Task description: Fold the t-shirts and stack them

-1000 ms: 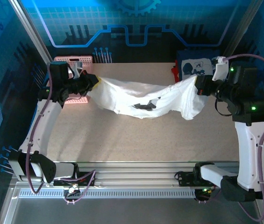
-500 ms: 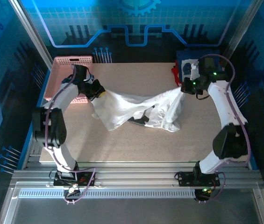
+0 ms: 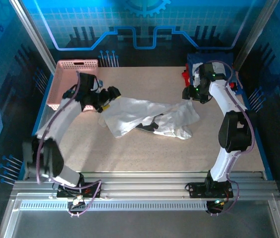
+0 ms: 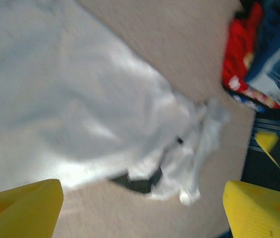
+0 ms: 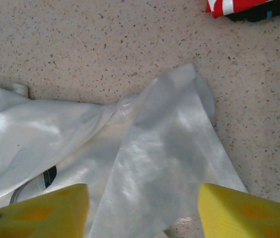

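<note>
On the table [image 3: 130, 153] the white shirt [image 3: 135, 111] lies rumpled between the left pincer [image 3: 112, 94] and the right pincer [image 3: 187, 93], both released, fingers spread wide above its ends, with a red shirt [image 5: 229, 6] just beyond the right one.

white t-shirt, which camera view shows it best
The top external view: the whole white t-shirt shows there, lying crumpled on the table with its black print visible. The left wrist view gets most of it, but blurred; the right wrist view gets a sharp close-up of one corner.
</note>
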Controlling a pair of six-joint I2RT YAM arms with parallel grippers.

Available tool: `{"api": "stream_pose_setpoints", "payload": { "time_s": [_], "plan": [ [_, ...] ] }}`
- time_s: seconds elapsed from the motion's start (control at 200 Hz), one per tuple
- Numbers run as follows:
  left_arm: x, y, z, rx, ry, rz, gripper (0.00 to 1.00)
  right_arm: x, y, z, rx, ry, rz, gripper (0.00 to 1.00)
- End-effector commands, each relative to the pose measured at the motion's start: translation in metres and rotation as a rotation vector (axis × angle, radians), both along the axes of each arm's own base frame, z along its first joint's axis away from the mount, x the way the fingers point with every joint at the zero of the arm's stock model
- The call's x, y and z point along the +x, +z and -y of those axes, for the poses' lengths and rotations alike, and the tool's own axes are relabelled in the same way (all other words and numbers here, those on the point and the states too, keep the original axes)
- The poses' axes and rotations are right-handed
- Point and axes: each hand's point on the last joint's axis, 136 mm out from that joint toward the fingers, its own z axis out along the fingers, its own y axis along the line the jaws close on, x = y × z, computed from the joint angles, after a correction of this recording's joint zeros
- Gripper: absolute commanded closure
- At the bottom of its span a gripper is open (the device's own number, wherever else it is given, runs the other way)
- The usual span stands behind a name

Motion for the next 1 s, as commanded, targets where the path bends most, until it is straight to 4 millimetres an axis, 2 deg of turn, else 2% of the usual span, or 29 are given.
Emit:
{"api": "stream_pose_setpoints", "payload": {
  "time_s": [0.0, 0.095, 0.22, 0.31, 0.405, 0.625, 0.87, 0.995],
  "plan": [
    [-0.059, -0.056, 0.0, -0.034, 0.018, -0.23, 0.17, -0.023, 0.02, 0.006, -0.036, -0.006, 0.038, 0.26],
    [-0.076, -0.083, 0.01, -0.095, 0.028, -0.278, 0.18, -0.046, 0.023, 0.017, -0.048, -0.047, 0.024, 0.23],
    [-0.065, -0.098, 0.017, -0.185, 0.078, -0.242, 0.2, -0.073, 0.015, 0.035, -0.003, -0.147, -0.023, 0.23],
    [-0.058, -0.109, 0.023, -0.217, 0.093, -0.257, 0.23, -0.089, 0.0, 0.046, 0.085, -0.233, -0.066, 0.25],
    [-0.061, -0.124, 0.023, -0.2, 0.099, -0.309, 0.28, -0.101, -0.016, 0.051, 0.138, -0.278, -0.1, 0.27],
    [-0.072, -0.14, 0.015, -0.113, 0.11, -0.412, 0.39, -0.112, -0.035, 0.053, 0.157, -0.302, -0.134, 0.28],
    [-0.083, -0.159, 0.01, -0.05, 0.112, -0.493, 0.45, -0.114, -0.045, 0.054, 0.159, -0.308, -0.153, 0.29],
    [-0.082, -0.165, 0.01, -0.039, 0.114, -0.507, 0.47, -0.112, -0.048, 0.055, 0.156, -0.313, -0.154, 0.29]
  ]
}}
